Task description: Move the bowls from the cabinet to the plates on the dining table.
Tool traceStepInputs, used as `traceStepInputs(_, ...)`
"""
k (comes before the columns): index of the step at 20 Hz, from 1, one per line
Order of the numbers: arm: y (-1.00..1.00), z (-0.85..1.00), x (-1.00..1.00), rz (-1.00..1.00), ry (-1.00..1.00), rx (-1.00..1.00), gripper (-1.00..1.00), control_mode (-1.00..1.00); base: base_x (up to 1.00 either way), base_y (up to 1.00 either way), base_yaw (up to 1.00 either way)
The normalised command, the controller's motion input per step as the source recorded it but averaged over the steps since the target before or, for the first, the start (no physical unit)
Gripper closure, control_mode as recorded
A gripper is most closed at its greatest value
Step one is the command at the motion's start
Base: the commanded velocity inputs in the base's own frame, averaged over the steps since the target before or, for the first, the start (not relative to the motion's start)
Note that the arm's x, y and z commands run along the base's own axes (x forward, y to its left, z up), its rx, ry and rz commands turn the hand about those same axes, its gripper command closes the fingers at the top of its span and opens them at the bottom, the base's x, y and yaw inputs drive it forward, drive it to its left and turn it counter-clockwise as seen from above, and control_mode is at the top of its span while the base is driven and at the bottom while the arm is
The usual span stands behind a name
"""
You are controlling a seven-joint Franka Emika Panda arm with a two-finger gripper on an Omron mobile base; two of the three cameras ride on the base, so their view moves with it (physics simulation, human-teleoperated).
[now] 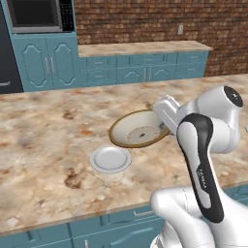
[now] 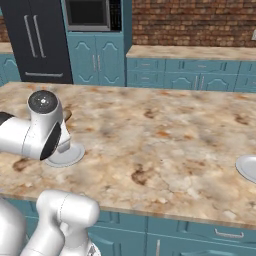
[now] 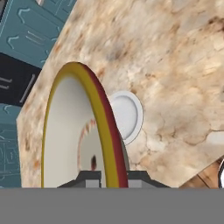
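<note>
A bowl (image 1: 139,130) with a tan rim is held over the marble worktop (image 1: 43,145) of the dining table. In the left base view it is seen tilted, with its cream inside turned up and toward the camera, and its right edge is hidden behind the white hand (image 1: 167,116). One fingertip can be made out there, against the inside of the bowl just below the hand. In the hand view the bowl (image 3: 83,131) is seen almost edge-on, and the rim is clamped between the two dark fingertips (image 3: 89,176), so the hand (image 3: 111,177) is closed on the bowl. The lower part of the bowl is cut off at the bottom of this view.

A small pale plate (image 1: 110,159) lies on the worktop just beside the bowl, toward the near edge; whether the bowl touches it cannot be told. In the hand view the plate (image 3: 127,114) is partly hidden behind the rim of the bowl. In the right base view the same plate (image 2: 67,155) is half covered by the arm, and a second plate (image 2: 248,168) is cut off by the right edge of the picture.
</note>
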Motion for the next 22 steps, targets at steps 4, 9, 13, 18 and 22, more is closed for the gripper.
traceStepInputs(4, 0.02, 0.0, 0.31, 0.0, 0.0, 0.0, 1.0, -1.0, 0.0, 0.0, 0.0)
traceStepInputs(9, 0.06, -0.14, 0.28, 0.0, 0.06, 0.0, 1.0, -1.0, 0.0, 0.0, 0.0)
traceStepInputs(13, 0.29, -0.46, 0.12, 0.0, 0.1, 0.0, 1.0, -1.0, 0.0, 0.0, 0.0)
traceStepInputs(18, 0.25, -0.37, 0.15, 0.0, 0.05, 0.0, 1.0, -1.0, 0.0, 0.0, 0.0)
traceStepInputs(22, 0.13, -0.46, 0.24, 0.0, 0.04, 0.0, 1.0, -1.0, 0.0, 0.0, 0.0)
